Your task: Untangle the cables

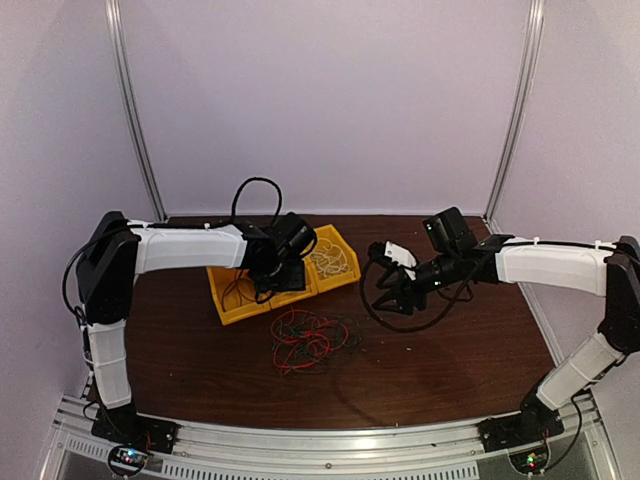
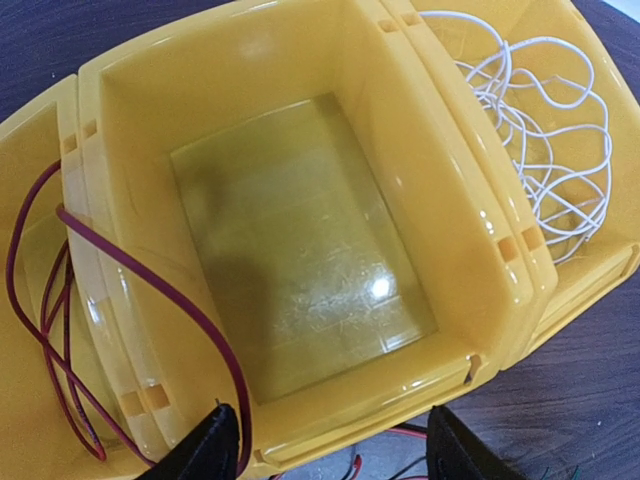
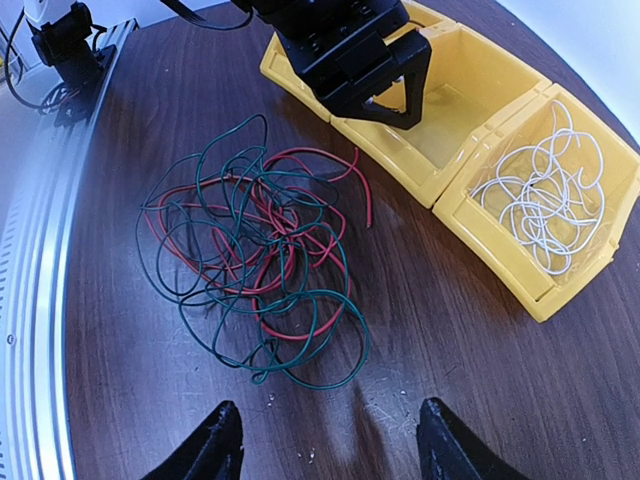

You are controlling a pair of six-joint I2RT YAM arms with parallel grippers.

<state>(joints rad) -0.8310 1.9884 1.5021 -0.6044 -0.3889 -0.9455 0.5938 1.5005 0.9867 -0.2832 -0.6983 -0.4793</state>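
Note:
A tangle of red and dark green cables lies loose on the dark table, also visible in the top view as a cable tangle. My right gripper hovers open just short of it, nothing between its fingers. My left gripper stands open over the near rim of the middle yellow bin, whose floor is bare. A dark red cable drapes from the left bin over the partition and runs down past my left finger. A white cable is coiled in the right bin.
Three yellow bins sit side by side behind the tangle. The left arm's gripper blocks part of the bins in the right wrist view. An aluminium rail lines the table's near edge. White walls enclose the table.

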